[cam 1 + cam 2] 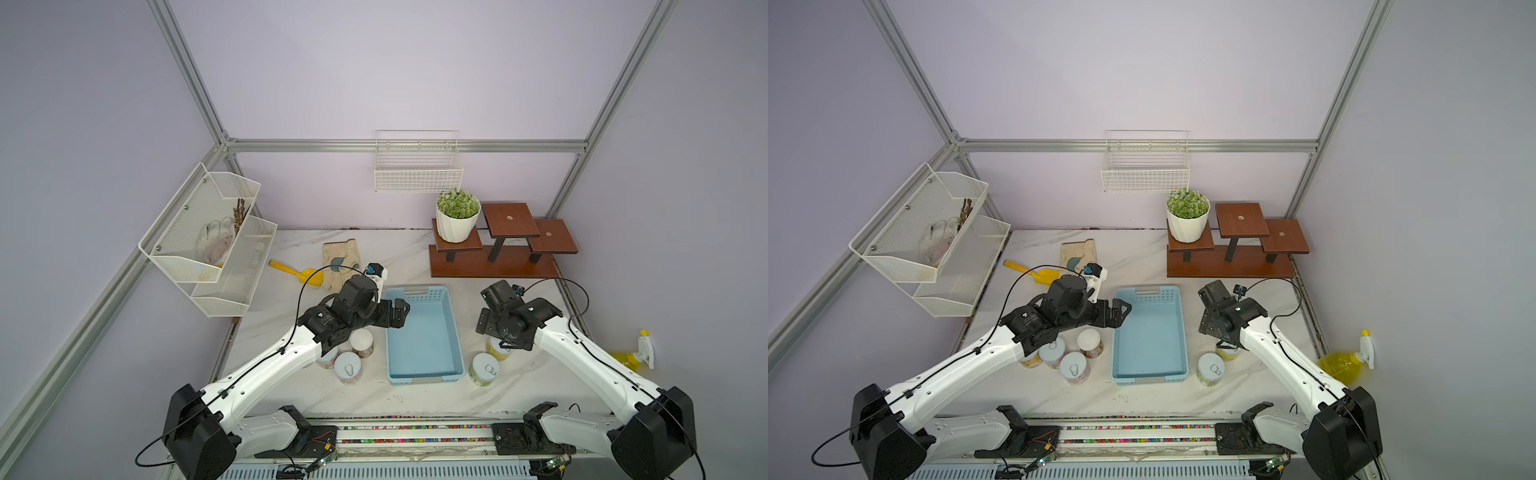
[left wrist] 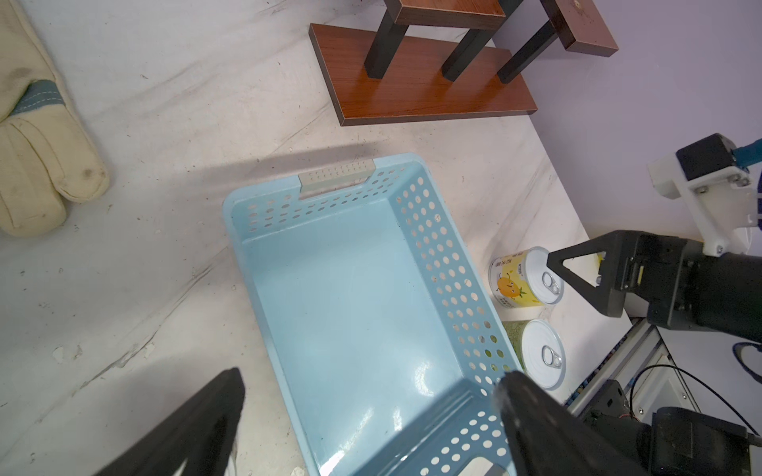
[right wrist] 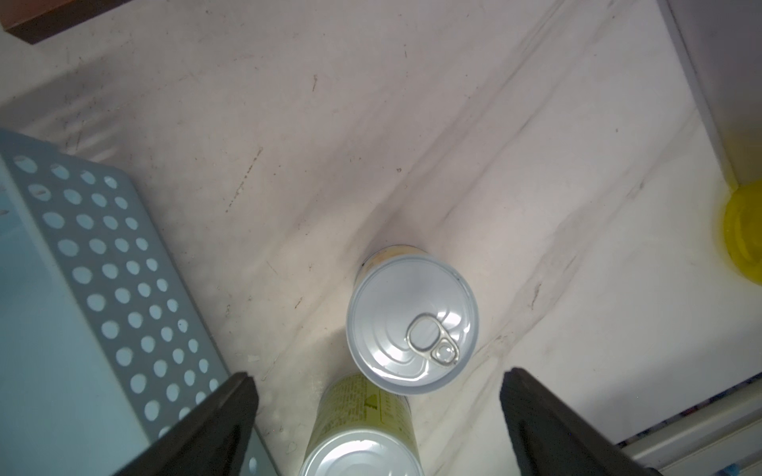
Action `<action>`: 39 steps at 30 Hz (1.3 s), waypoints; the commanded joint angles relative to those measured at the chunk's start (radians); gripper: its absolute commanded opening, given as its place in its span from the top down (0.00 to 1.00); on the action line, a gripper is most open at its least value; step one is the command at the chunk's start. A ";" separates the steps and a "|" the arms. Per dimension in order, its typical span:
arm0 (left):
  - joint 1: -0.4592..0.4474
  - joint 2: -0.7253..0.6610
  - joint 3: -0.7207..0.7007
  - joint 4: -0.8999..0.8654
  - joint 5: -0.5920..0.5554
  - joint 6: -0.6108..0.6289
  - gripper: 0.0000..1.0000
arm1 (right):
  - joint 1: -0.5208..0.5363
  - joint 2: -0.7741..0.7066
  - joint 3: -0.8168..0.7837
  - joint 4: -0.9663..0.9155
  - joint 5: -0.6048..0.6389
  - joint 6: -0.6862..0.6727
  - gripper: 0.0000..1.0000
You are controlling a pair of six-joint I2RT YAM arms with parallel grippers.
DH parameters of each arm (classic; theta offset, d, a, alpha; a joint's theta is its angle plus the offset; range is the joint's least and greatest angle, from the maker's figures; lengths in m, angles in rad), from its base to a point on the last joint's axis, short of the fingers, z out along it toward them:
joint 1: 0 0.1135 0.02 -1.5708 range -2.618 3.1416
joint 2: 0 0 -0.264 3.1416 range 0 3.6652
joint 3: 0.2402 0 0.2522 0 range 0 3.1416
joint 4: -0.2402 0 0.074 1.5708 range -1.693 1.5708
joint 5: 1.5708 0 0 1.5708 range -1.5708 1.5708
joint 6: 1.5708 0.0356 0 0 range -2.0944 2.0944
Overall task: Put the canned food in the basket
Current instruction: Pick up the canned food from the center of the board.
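reaching stage: blue basket [image 1: 424,332] mid-table, empty; cans [image 1: 348,368] left and right of it. right gripper [image 3: 377,377] wide open, empty, above yellow can [image 3: 412,325]; left gripper [image 2: 371,377] likewise over basket. next: lower, close gently.

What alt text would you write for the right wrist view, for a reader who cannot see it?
The open right gripper hangs above an upright pull-ring tin and, nearer the camera, a yellow-green-labelled tin, both on the marble tabletop. The perforated wall of the light-blue basket stands to one side, apart from both tins.
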 commanded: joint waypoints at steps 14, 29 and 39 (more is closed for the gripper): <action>0.199 -0.068 -0.069 0.098 0.212 -0.050 0.00 | -0.226 0.015 -0.139 0.144 -0.258 -0.148 0.02; 0.219 -0.090 -0.103 0.101 0.170 -0.083 0.00 | -0.228 0.072 -0.103 0.107 -0.265 -0.167 0.03; 0.258 -0.145 -0.101 -0.030 -0.040 -0.100 0.00 | -0.227 0.136 -0.083 0.078 -0.252 -0.177 0.08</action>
